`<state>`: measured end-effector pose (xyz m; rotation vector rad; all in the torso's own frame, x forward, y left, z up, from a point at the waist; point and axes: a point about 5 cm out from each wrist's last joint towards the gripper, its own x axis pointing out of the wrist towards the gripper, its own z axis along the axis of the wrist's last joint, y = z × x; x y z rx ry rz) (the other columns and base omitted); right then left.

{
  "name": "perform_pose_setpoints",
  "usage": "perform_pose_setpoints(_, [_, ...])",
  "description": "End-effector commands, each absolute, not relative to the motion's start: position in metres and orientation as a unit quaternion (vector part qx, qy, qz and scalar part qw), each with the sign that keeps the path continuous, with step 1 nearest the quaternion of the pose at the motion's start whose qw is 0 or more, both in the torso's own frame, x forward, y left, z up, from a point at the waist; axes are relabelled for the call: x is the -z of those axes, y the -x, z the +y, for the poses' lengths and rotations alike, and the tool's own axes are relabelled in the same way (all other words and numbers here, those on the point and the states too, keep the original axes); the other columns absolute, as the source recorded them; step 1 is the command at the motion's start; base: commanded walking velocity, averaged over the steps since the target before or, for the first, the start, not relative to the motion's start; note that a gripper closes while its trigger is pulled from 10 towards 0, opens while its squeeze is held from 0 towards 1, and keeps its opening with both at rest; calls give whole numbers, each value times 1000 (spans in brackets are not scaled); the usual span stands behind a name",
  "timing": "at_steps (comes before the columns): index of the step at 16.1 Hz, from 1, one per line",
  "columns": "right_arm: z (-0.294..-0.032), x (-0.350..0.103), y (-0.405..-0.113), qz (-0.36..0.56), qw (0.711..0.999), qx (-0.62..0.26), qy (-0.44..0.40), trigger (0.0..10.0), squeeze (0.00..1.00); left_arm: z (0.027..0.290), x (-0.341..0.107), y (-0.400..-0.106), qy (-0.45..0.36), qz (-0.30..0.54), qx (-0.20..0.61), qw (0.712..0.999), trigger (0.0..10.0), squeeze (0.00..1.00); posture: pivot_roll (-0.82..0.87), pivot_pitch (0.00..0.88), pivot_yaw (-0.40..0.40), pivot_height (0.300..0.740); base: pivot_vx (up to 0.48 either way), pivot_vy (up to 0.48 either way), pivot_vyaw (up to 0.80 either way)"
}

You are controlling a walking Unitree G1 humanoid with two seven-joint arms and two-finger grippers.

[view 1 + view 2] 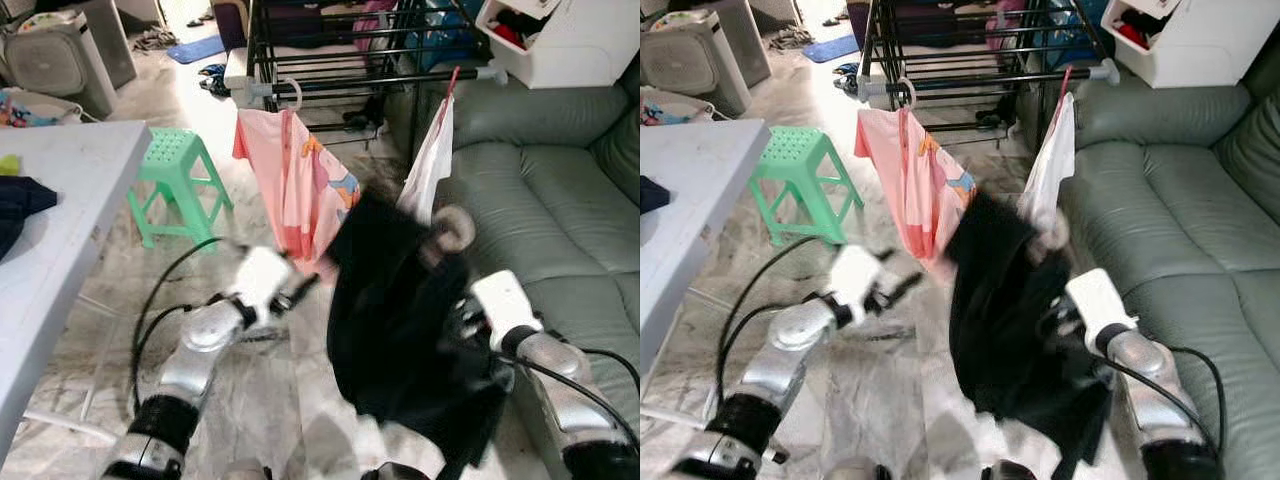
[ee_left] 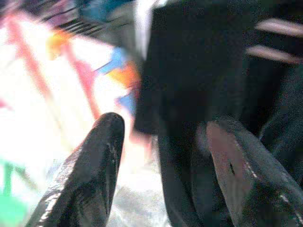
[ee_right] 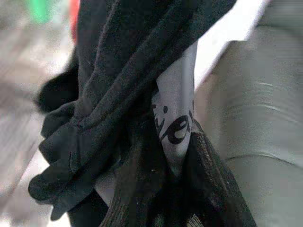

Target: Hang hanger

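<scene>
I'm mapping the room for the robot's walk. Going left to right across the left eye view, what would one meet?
White table → green stool → pink garment hung on the rack → black garment → green sofa.

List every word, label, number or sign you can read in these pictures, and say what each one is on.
"ive": black script letters, partly hidden in folds, on a grey fabric panel inside the bunched black garment that the right gripper carries; the whole word cannot be read.
Pink hanging garment: coloured printed shapes, too blurred to read as text.
White storage box above the green sofa: no legible label.
Nothing else is readable.
</scene>
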<state>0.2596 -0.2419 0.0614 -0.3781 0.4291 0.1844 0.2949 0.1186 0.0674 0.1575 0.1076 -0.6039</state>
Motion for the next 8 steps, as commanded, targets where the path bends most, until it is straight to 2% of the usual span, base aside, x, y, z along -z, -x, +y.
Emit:
perform_pose_setpoints(1, [-240, -75, -262, 173, 967, -54, 178, 196, 0, 133, -68, -299, -35, 60, 235, 969, 10000, 1000, -88, 0, 47, 740, 0, 0, 0])
perform_pose_setpoints(2, [-237, -73, -258, 174, 969, -44, 172, 1725, 0, 138, -68, -300, -23, 63, 209, 976, 10000, 1000, -85, 0, 47, 740, 0, 0, 0])
perform_pose_setpoints(3, [-231, -68, -253, 182, 970, -27, 156, 7412, 0, 145, -67, -302, 0, 66, 174, 983, 10000, 1000, -85, 0, 47, 740, 0, 0, 0])
perform_pose_setpoints(4, [-225, -61, -247, 201, 969, -18, 141, 10000, 0, 150, -67, -303, 13, 68, 157, 985, 10000, 1000, -81, 0, 44, 740, 0, 0, 0])
perform_pose_setpoints(5, [-225, -52, -243, 227, 962, -2, 149, 10000, 0, 152, -68, -304, 18, 71, 148, 986, 10000, 1000, -75, 0, 44, 740, 277, 0, 0])
perform_pose_setpoints(8, [-230, -52, -247, 235, 964, 25, 123, 10000, 0, 152, -73, -308, 32, 66, 146, 986, 10000, 1000, -70, 0, 48, 740, 338, 309, 0])
